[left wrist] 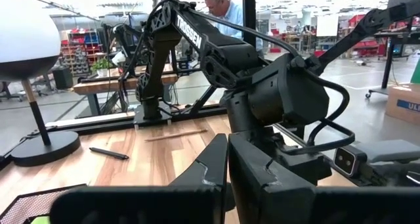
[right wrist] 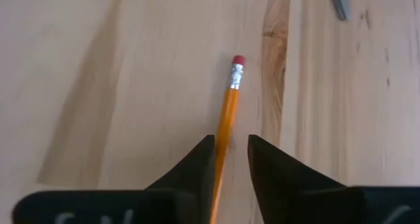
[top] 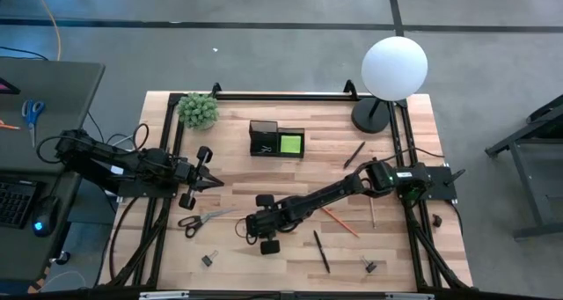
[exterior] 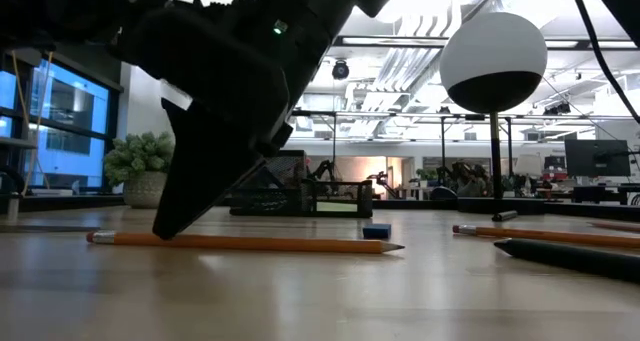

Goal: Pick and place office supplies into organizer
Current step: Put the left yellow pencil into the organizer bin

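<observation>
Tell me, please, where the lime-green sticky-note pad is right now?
In the high view, the lime-green sticky-note pad sits inside the organizer, in its right-hand compartment, at the table's far middle between the plant and the lamp base.

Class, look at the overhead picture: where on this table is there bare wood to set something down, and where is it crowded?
Bare: the table's strip between the plant and the organizer; also between organizer and lamp base. Crowded: the near half, with scissors, right tool, pencil, pen and binder clips.

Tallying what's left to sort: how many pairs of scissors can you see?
2. The black-handled scissors lie on the table's left half; the blue-handled scissors lie on the dark side desk beyond its left edge. The arms could hide more.
</observation>
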